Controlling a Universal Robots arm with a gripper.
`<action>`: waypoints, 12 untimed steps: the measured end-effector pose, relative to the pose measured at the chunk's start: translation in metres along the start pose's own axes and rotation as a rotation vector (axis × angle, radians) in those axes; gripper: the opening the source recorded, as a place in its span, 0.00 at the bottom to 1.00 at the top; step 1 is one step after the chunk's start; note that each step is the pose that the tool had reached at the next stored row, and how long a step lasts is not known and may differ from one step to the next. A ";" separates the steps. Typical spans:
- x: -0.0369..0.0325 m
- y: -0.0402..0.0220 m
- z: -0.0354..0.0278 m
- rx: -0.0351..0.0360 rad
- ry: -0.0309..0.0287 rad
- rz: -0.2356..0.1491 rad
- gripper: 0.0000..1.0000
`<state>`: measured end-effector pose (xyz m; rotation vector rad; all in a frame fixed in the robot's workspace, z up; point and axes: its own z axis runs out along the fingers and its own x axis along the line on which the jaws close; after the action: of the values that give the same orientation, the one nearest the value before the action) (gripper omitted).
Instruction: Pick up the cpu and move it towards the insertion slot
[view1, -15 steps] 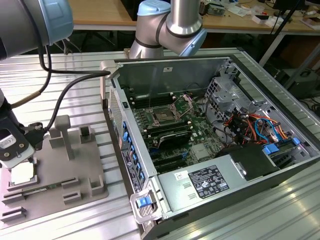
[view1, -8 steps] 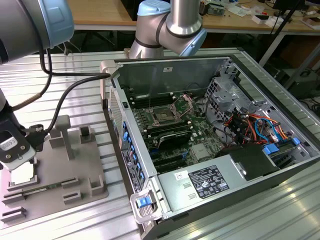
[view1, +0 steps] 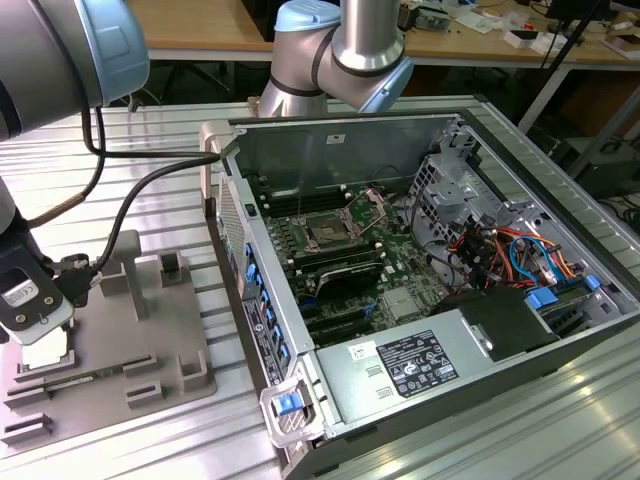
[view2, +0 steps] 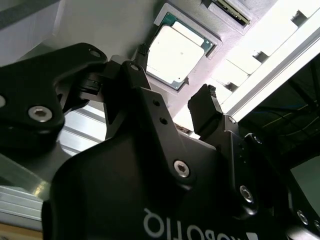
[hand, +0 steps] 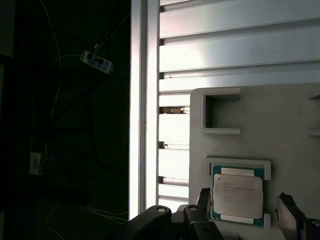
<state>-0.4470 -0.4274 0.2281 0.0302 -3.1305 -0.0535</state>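
Slatted aluminium table (view1: 540, 430) carries everything. The open computer case (view1: 330, 150) sits on it toward the exterior view's right, with the green motherboard (view1: 400, 275) exposed. Arm (view1: 350, 45) comes in from behind the case and reaches over to the exterior view's left. Grey tray (view1: 160, 320) lies on the table just beside the case, on that left side.

Insertion slot (view1: 328, 232) is in the board mid-case: dark centre, silver frame, thin bracket (view1: 372, 205) tipped up.

Gripper (hand: 244, 197) is down over the tray end farthest from the case, well apart from the slot. I read the hand as released: black fingers (view2: 205, 107) are spread and nothing is gripped.

The cpu (hand: 237, 196) lies flat in its square recess in the tray, pale metal top up, with a green edge showing around it. In both wrist views it lies between the two fingers. One finger is just beside its edge and the other stands clear. I can't tell whether the near finger touches it. Cpu is not yet lifted. A smaller rectangular recess (hand: 220, 112) sits further along the same tray.
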 end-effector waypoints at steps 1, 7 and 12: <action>0.0000 0.0000 0.0000 0.0000 0.0000 0.000 0.60; 0.0000 0.0000 0.0011 0.0000 -0.0001 0.000 0.68; -0.0011 -0.0011 0.0119 -0.0001 0.0074 0.000 0.68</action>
<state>-0.4460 -0.4281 0.2162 0.0302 -3.1231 -0.0535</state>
